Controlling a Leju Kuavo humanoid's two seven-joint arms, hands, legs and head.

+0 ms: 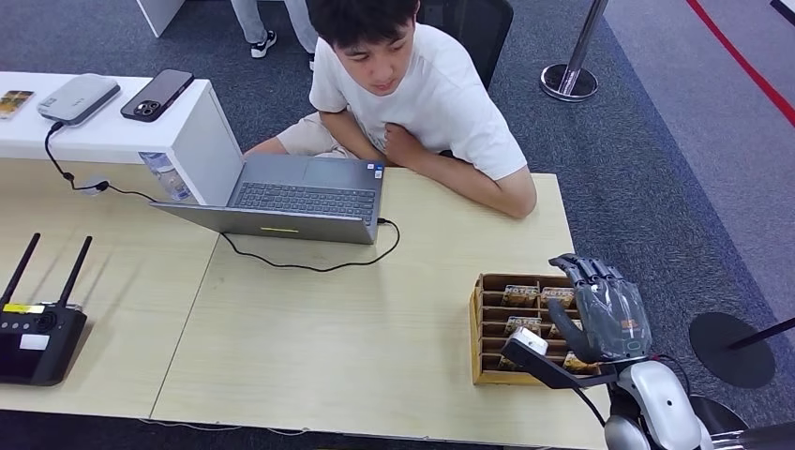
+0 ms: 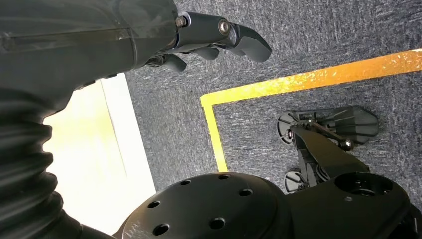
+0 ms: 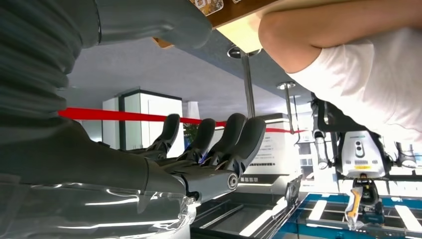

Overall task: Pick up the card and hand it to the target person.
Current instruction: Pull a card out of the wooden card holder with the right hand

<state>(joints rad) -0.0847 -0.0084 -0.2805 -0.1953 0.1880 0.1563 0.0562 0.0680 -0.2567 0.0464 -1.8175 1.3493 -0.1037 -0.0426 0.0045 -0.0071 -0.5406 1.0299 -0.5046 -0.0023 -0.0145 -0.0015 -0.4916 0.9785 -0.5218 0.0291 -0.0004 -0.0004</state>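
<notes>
A wooden card box (image 1: 477,330) stands near the table's right front edge, with several printed cards (image 1: 521,295) upright in its slots. My right hand (image 1: 605,309) hovers over the box's right side, fingers spread, thumb (image 1: 562,334) low over the cards, holding nothing. In the right wrist view the right hand (image 3: 199,149) has bent fingers with nothing between them and the thumb; the box (image 3: 234,11) and the person's arm (image 3: 338,25) lie beyond. The person (image 1: 412,84) in a white shirt sits at the table's far side. My left hand (image 2: 209,35) hangs over the carpet, holding nothing.
An open laptop (image 1: 300,197) with a black cable sits in front of the person. A black remote controller is at the table's left front. A white shelf (image 1: 197,141) carries a phone (image 1: 157,94) and a grey device (image 1: 78,97). Stanchion bases (image 1: 568,82) stand on the carpet.
</notes>
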